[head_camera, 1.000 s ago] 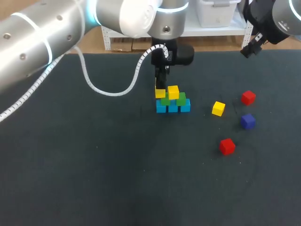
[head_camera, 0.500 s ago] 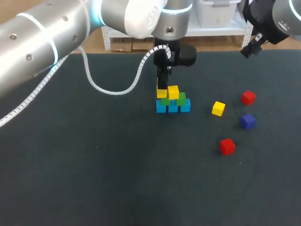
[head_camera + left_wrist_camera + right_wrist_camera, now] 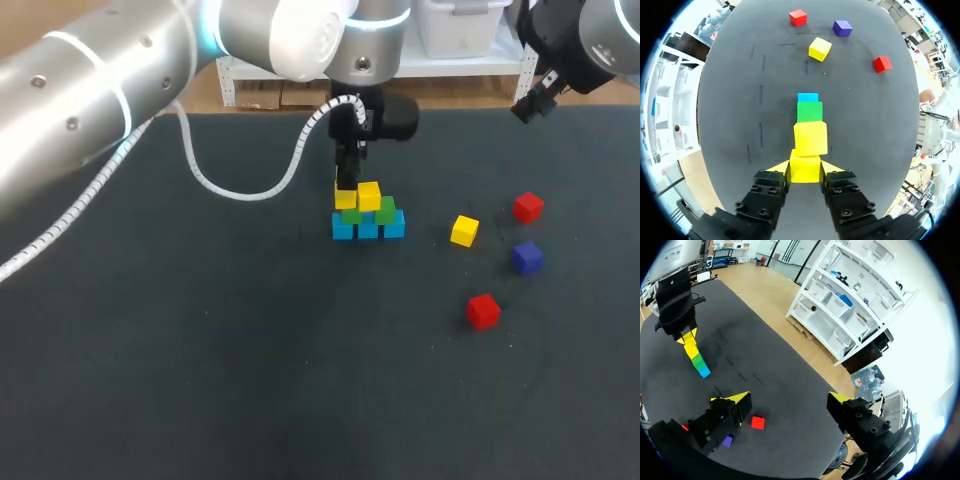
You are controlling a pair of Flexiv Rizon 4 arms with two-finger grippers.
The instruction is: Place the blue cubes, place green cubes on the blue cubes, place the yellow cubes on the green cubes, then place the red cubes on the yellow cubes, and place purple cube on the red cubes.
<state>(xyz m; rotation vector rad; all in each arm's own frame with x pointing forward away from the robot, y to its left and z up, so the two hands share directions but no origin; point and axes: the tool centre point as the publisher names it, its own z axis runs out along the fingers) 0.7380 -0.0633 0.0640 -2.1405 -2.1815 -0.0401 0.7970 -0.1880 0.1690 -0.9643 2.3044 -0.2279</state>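
Three blue cubes (image 3: 368, 229) form a row mid-table with two green cubes (image 3: 385, 212) on them. One yellow cube (image 3: 370, 195) sits on the greens. My left gripper (image 3: 345, 192) is shut on a second yellow cube (image 3: 805, 168), held right beside the first, over the left green cube (image 3: 351, 215). In the left wrist view the stack's yellow cube (image 3: 810, 138), green cube (image 3: 810, 111) and blue cube (image 3: 807, 97) lie just ahead of the fingers. A loose yellow cube (image 3: 464, 231), two red cubes (image 3: 528, 207) (image 3: 483, 310) and a purple cube (image 3: 527, 257) lie to the right. My right gripper (image 3: 787, 400) is open, high at the far right.
The dark mat (image 3: 200, 350) covers the table. The left arm's white cable (image 3: 240, 190) loops down to the left of the stack.
My left gripper, with the yellow cube in it, has shifted slightly right, closer to the yellow cube on the stack. The right arm has not moved.
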